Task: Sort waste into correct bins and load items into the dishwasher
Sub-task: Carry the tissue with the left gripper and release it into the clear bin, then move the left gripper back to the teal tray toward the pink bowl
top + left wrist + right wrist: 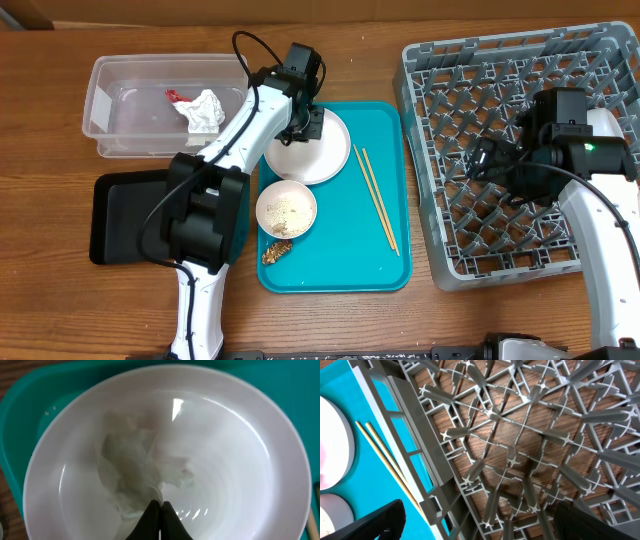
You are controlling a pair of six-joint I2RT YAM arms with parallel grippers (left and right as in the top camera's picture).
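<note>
Wood table, left fingers pinching napkin inside plate rim

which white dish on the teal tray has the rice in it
The small bowl beside the brown lump. The larger plate behind it, under the left end effector, holds a crumpled whitish scrap.

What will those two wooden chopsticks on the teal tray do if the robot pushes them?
The chopsticks look thin and straight, so probably stiff and very light. Lying loose on the smooth teal tray, they would likely slide or roll, maybe apart. Lying so flat, they may be hard to pinch.
</note>
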